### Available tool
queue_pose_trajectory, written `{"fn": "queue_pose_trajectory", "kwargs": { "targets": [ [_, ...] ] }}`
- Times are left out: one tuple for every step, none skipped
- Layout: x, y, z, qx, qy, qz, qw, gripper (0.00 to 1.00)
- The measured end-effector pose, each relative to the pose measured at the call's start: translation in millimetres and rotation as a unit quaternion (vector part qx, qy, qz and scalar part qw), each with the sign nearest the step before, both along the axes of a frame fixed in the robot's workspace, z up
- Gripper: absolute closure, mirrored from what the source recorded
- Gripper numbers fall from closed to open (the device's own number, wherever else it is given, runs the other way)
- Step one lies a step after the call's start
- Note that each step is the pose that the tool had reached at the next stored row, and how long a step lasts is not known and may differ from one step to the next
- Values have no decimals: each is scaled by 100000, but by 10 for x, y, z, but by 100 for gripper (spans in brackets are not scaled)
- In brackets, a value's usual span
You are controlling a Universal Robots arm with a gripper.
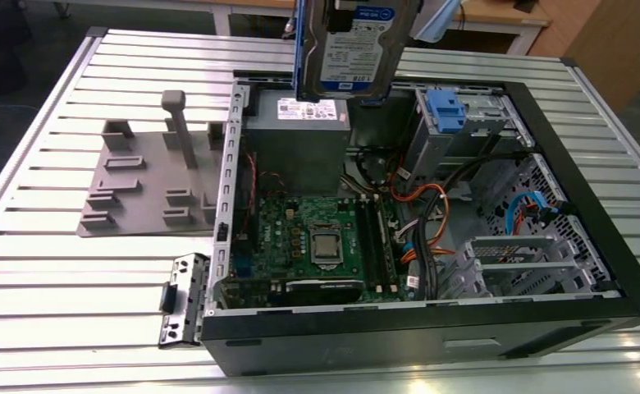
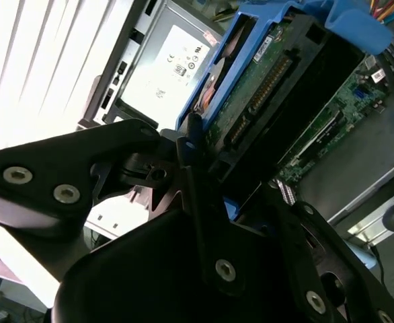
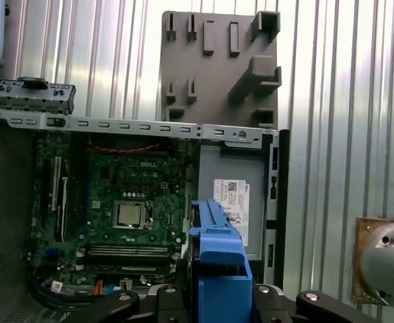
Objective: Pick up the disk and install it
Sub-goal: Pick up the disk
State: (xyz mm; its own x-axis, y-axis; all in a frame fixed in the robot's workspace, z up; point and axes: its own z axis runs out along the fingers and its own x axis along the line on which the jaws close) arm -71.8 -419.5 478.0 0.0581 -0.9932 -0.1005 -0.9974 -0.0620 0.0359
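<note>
The disk (image 1: 353,45) hangs upright in the air above the far end of the open computer case (image 1: 610,246), its white-and-blue label facing the exterior view and blue rails on its sides. In the second wrist view, the disk (image 2: 264,87) shows its circuit-board side, and my gripper (image 2: 224,175) is shut on it with black fingers (image 2: 189,145) pressed against its end. In the first wrist view, the disk's blue rail (image 3: 217,262) stands edge-on between the gripper (image 3: 214,299) arms, over the case interior.
Inside the case are a grey power supply (image 1: 298,139), a green motherboard (image 1: 314,238), loose cables (image 1: 430,222) and a silver drive cage with a blue latch (image 1: 446,111). A grey fixture plate (image 1: 150,180) and a small bracket (image 1: 183,300) lie on the slatted table (image 1: 35,271).
</note>
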Motion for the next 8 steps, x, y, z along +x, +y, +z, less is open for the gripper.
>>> {"fn": "queue_pose_trajectory", "kwargs": {
  "targets": [
    [2, -29, -1, 1, -2, -1, 100000, 64],
    [4, -57, -1, 0, -1, 4, 100000, 64],
    [5, -89, -1, 0, -1, 3, 100000, 64],
    [7, -118, -2, 4, -1, 2, 100000, 64],
    [8, -147, -3, 5, -3, -2, 100000, 64],
    [9, -176, -2, -4, 2, -4, 100000, 64],
    [11, -205, -3, -1, 0, -6, 100000, 64],
    [13, -235, -4, 5, 0, -5, 100000, 64]
  ]
}}
